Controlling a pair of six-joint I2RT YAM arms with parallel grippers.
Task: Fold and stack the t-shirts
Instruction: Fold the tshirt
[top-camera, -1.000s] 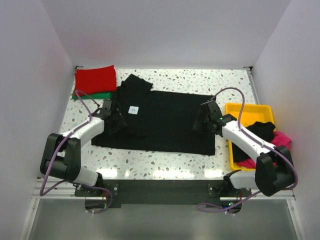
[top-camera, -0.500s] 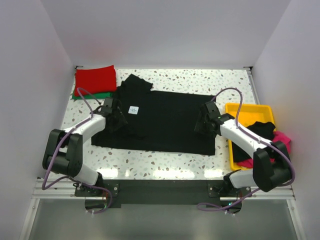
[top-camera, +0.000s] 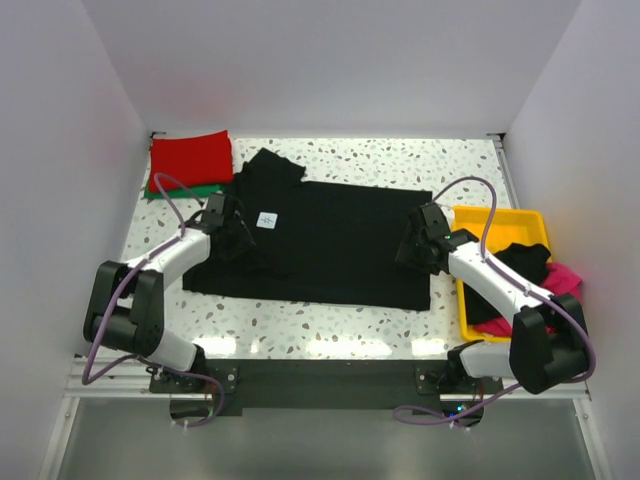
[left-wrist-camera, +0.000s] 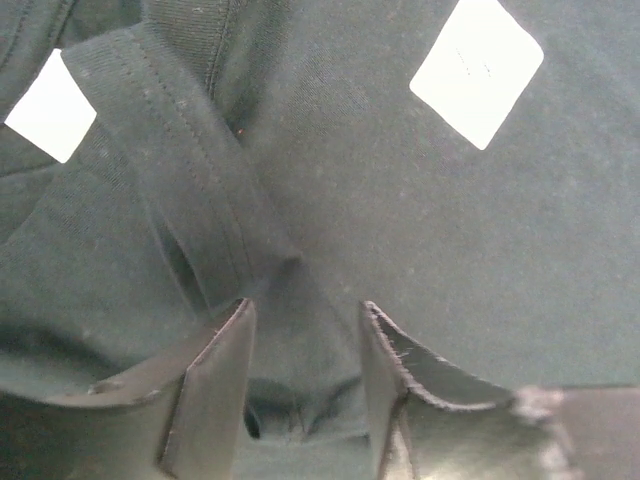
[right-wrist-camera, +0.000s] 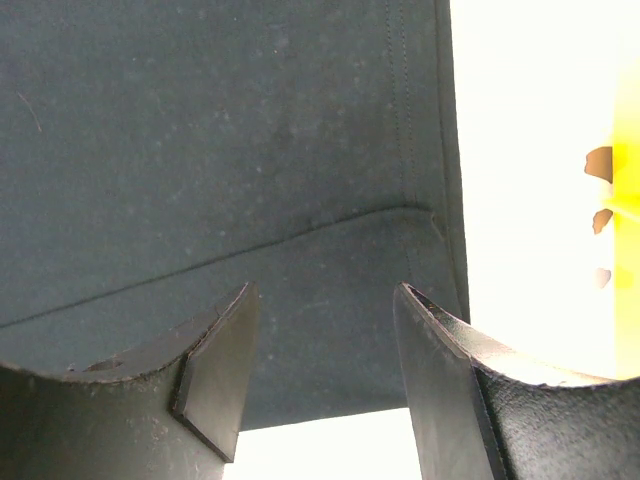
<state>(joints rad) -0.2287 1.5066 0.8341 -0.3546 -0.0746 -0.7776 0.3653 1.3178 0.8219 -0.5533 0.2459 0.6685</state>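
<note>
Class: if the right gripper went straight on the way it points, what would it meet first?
The right gripper would probably meet the black t-shirt near its hemmed corner; depth is unclear.

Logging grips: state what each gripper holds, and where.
Nothing clamped: the left gripper, jaws open, straddles bunched cloth of the black t-shirt near its collar; the right gripper stands open over its hem.

Free: near strip of speckled tabletop (top-camera: 330, 322). Blocked R by yellow plastic tray (top-camera: 500, 212), back-L by folded red cloth shirt (top-camera: 190, 157).

Yellow tray (top-camera: 500, 215) on speckled table (top-camera: 330, 320)
</note>
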